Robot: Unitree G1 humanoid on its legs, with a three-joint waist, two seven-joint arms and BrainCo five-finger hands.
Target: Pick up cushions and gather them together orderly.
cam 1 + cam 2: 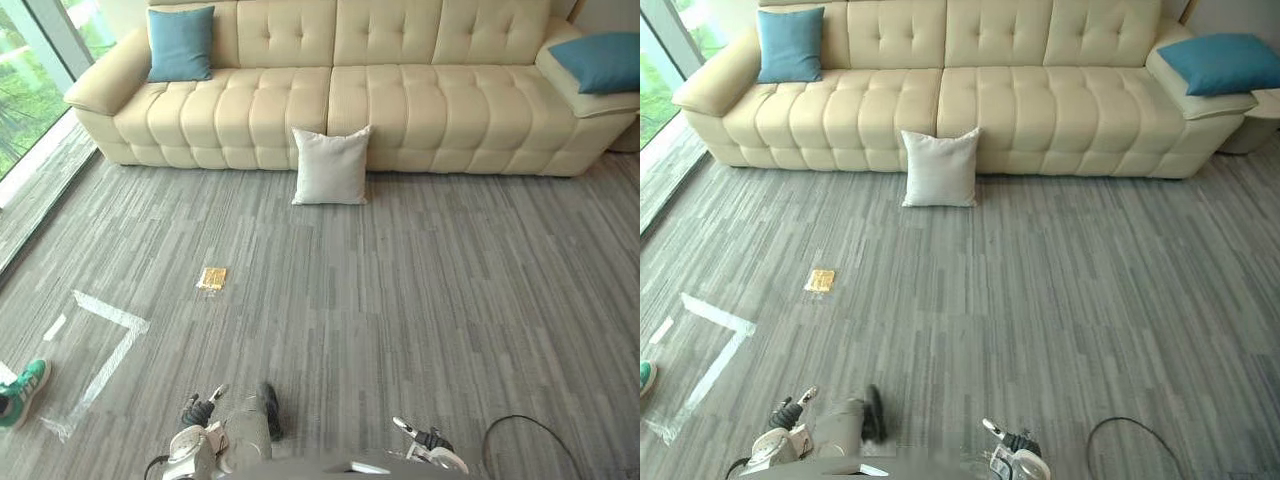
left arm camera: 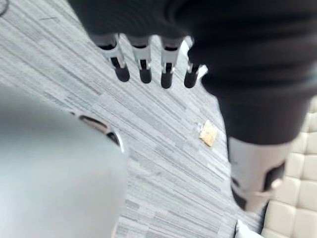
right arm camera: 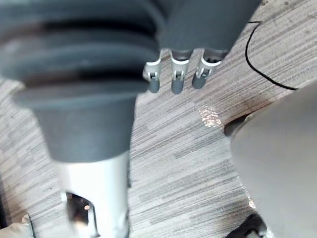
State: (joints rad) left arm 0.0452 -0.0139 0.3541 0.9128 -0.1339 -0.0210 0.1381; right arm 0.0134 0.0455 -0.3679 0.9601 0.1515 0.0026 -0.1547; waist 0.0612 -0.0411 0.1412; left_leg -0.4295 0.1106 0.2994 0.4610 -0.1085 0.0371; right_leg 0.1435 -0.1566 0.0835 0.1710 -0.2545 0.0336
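Note:
A white cushion [image 1: 331, 167] stands on the floor, leaning against the front of the cream sofa [image 1: 400, 110]. One blue cushion [image 1: 181, 43] leans on the sofa's back at its left end. Another blue cushion [image 1: 598, 60] lies on the right armrest. Both hands hang low at the near edge, far from all three cushions. My left hand [image 1: 200, 409] shows its fingers [image 2: 143, 67] straight over bare floor, holding nothing. My right hand [image 1: 424, 439] also has straight fingers [image 3: 178, 82] with nothing in them.
A small gold packet [image 1: 212, 278] lies on the grey striped floor between me and the sofa. Pale tape lines [image 1: 108, 312] mark a corner on the floor at left. A person's green shoe [image 1: 22, 392] is at the far left edge. Windows run along the left.

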